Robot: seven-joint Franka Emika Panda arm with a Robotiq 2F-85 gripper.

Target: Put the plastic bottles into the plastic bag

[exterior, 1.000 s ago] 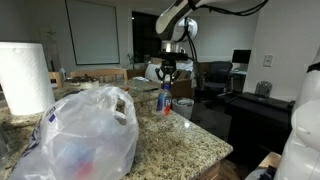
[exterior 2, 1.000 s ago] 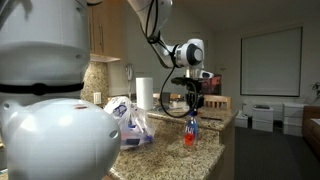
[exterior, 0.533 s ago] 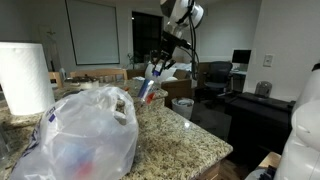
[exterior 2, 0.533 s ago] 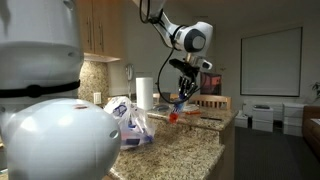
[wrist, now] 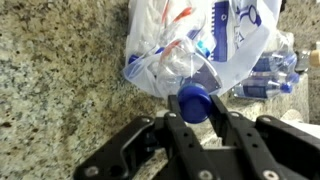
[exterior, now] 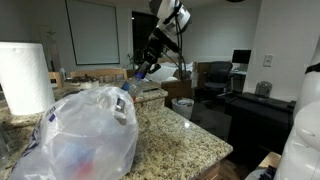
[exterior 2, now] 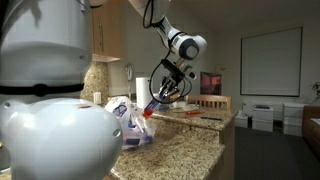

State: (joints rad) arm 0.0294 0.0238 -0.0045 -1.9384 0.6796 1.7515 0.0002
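Note:
My gripper [exterior: 143,70] is shut on a clear plastic bottle with red-orange colouring [exterior: 134,83] and holds it tilted in the air at the far top edge of the plastic bag [exterior: 80,135]. In an exterior view the gripper [exterior 2: 161,96] carries the bottle [exterior 2: 150,109] just above the bag [exterior 2: 124,121]. In the wrist view my fingers [wrist: 176,132] clamp the bottle's blue cap [wrist: 194,101], right over the bag [wrist: 215,40]. Other bottles with blue labels [wrist: 268,76] lie inside the bag.
The bag sits on a speckled granite counter [exterior: 185,140]. A white paper towel roll [exterior: 25,78] stands behind the bag and also shows in an exterior view [exterior 2: 145,92]. A large white rounded object [exterior 2: 50,135] fills that view's foreground. The counter edge [exterior: 215,158] drops off nearby.
My gripper has lifted the bottle from upright near the counter's edge, tilted it and carried it across to the bag's top.

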